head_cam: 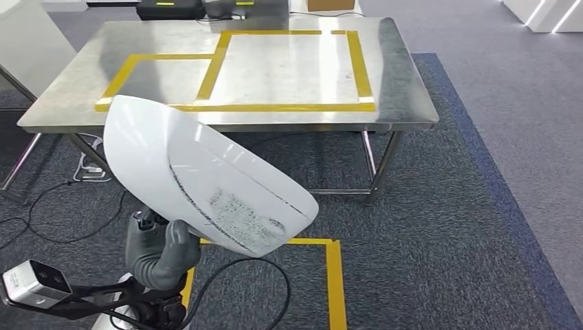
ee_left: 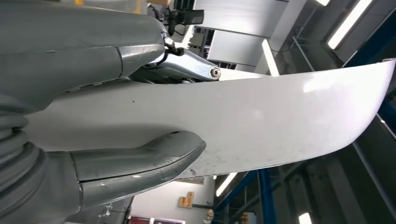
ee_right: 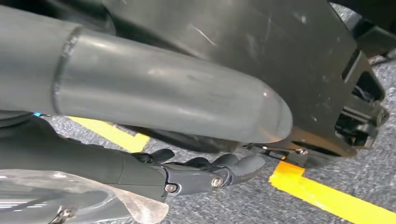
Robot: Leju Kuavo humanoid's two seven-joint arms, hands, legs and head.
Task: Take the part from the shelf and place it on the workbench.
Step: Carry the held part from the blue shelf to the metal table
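The part (head_cam: pixel 199 185) is a large white curved shell with a scuffed grey patch, held up in front of me at the lower left. My left hand (head_cam: pixel 161 258) grips its lower edge from beneath. In the left wrist view the thumb and fingers of that hand (ee_left: pixel 60 177) clamp the part (ee_left: pixel 280 121) from both sides. The steel workbench (head_cam: pixel 405 82) stands ahead, marked with yellow tape rectangles (head_cam: pixel 289 106); the part is short of its near edge. My right hand (ee_right: pixel 163 88) hangs low over the carpet, with its fingers (ee_right: pixel 210 175) loosely bent and holding nothing.
Black devices (head_cam: pixel 168 8) sit at the workbench's far edge. Yellow tape (head_cam: pixel 333 275) marks a square on the carpet before the bench. Cables (head_cam: pixel 41 206) trail on the floor at the left, near the bench legs (head_cam: pixel 378 165).
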